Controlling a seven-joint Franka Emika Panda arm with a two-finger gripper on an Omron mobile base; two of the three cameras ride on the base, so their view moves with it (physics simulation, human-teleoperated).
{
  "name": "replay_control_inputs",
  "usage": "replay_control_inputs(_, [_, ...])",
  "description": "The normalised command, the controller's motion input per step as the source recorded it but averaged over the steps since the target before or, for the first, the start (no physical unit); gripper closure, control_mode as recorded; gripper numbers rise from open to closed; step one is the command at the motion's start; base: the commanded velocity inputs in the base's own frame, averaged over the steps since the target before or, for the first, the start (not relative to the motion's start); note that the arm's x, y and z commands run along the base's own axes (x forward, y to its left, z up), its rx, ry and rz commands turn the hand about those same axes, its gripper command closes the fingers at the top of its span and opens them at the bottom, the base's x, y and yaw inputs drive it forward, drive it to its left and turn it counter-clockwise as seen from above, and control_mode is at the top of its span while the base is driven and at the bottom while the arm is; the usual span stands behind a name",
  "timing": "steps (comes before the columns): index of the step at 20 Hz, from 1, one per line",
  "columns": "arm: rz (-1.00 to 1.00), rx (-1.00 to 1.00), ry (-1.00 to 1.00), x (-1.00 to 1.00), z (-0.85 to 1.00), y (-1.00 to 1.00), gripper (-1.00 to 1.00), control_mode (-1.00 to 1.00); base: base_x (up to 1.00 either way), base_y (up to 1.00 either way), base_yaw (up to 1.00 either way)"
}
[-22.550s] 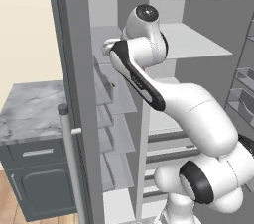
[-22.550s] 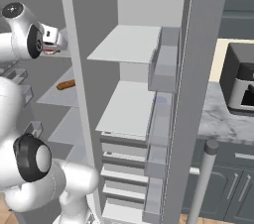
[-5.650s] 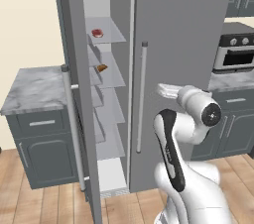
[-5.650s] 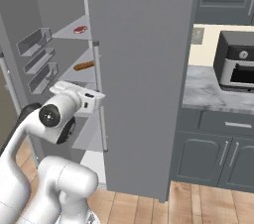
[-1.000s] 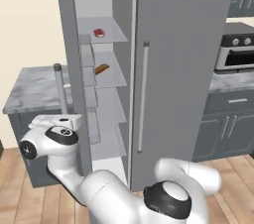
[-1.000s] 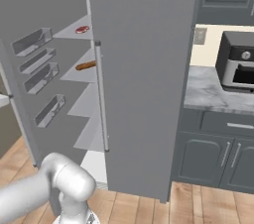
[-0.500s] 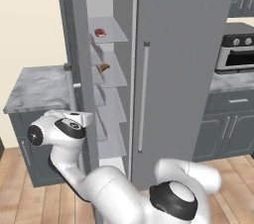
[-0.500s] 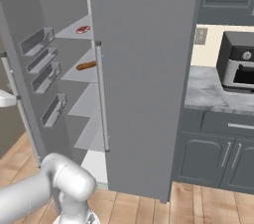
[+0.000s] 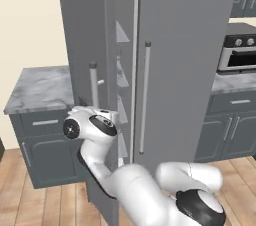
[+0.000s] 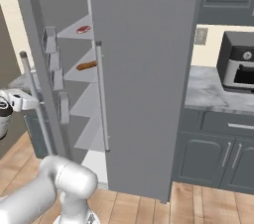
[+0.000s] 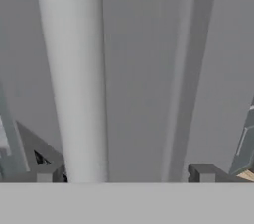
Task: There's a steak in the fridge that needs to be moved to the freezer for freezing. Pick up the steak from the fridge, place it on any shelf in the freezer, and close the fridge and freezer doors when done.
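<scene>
From the right side, the steak lies on an upper shelf inside the open compartment, with a brown item on the shelf below; from the left those shelves are edge-on slivers. The hand's own camera looks close at the door handle, which stands between the spread fingertips of the gripper, nothing clenched. The left door stands about half open, the right door closed. Marble counters flank the unit, an oven sits to the right, and the floor is wood.
</scene>
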Motion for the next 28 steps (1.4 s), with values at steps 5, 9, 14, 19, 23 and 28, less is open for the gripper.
replay_control_inputs(5, [-0.04,0.04,0.02,0.82,0.00,-1.00,-1.00,-1.00,0.00,0.00,0.00])
replay_control_inputs(9, [-0.06,0.02,0.01,0.82,0.00,-0.96,-1.00,-1.00,0.00,0.00,0.00])
replay_control_inputs(14, [-0.17,0.00,0.00,0.92,0.00,-0.51,-1.00,-1.00,0.00,0.00,0.00])
replay_control_inputs(19, [-0.17,0.00,0.01,0.95,0.06,-0.33,-1.00,-1.00,0.00,0.00,0.00])
replay_control_inputs(23, [-0.07,0.00,0.09,0.99,0.13,-0.18,-1.00,-1.00,0.00,0.00,0.00])
replay_control_inputs(28, [-0.01,0.01,0.06,1.00,0.01,-0.31,-1.00,-1.00,0.00,0.00,0.00])
